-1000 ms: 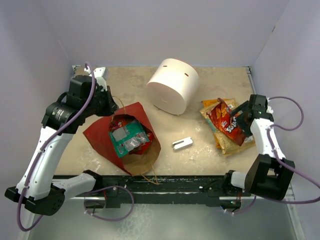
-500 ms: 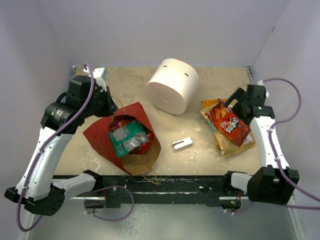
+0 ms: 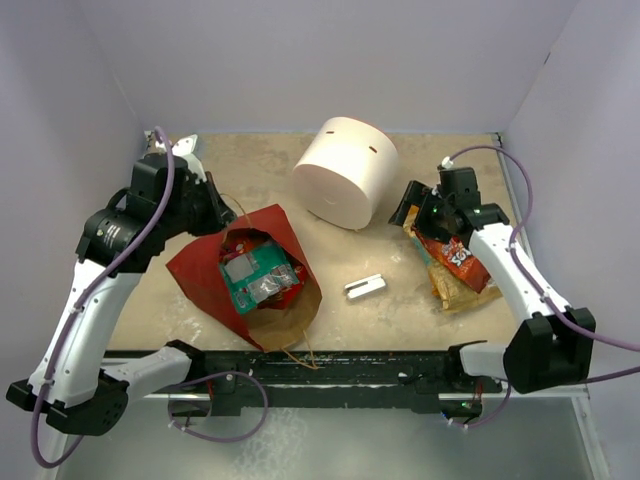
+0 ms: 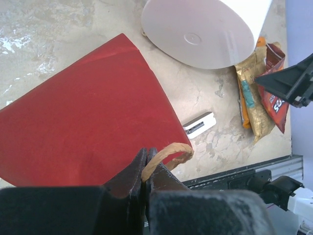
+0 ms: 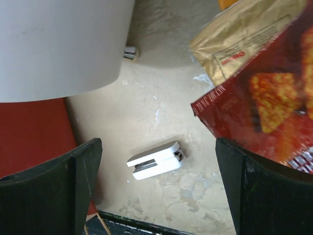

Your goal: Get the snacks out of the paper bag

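Observation:
The paper bag (image 3: 205, 268) lies on its side, red outside (image 4: 88, 117), its brown mouth facing the near edge. Inside the mouth are a teal packet (image 3: 252, 272) and other snacks. My left gripper (image 4: 145, 155) is shut on the bag's twine handle (image 4: 168, 152), at the bag's far left in the top view (image 3: 213, 215). More snacks (image 3: 455, 265) lie in a pile on the right: a red packet (image 5: 274, 98) over a gold one (image 5: 239, 39). My right gripper (image 5: 159, 191) hangs open and holds nothing, at the pile's far left corner (image 3: 415, 208).
A big white cylinder (image 3: 345, 170) lies on its side at the back, between the bag and the pile. A small white stapler (image 3: 365, 288) rests on the table between them, below my right gripper (image 5: 155, 160). The table's black front rail (image 3: 340, 365) runs along the near edge.
My right arm has swung away from over the snack pile, moving left and back toward the white cylinder, still open. The left gripper keeps its hold on the handle, barely shifted.

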`<state>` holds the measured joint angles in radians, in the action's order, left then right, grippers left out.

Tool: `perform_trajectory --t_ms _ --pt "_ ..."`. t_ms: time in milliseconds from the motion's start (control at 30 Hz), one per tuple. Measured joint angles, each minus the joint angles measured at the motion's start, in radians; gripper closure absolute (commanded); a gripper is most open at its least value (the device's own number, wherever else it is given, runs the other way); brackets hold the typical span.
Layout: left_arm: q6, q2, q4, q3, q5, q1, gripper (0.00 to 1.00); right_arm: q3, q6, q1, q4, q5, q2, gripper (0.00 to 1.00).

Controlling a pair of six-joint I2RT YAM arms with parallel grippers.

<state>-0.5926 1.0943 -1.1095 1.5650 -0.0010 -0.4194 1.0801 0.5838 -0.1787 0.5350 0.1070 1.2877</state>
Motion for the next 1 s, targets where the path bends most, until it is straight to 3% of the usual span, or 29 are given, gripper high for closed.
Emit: perform_trajectory --t_ms 233,467,633,800,1000 --pt "-0.063 -0.037 0.010 -0.017 -0.012 0.000 1.00 -0.024 0.004 -0.002 -0.113 0.037 0.114 0.00" --pt "-0.098 -0.038 0.016 -0.024 -0.012 0.000 1.00 0.060 0.006 -0.003 -0.146 -0.048 0.294 0.00" --pt "-0.111 -0.034 0.016 -0.024 -0.012 0.000 1.00 0.114 -0.001 0.000 -0.144 -0.100 0.320 0.00" --pt "-0.129 -0.034 0.016 -0.025 -0.014 0.000 1.00 0.122 -0.034 -0.001 -0.139 -0.076 0.257 0.00" --pt "-0.131 -0.048 0.016 -0.028 -0.032 0.000 1.00 0.057 -0.139 -0.062 -0.192 0.037 -0.021 0.00"
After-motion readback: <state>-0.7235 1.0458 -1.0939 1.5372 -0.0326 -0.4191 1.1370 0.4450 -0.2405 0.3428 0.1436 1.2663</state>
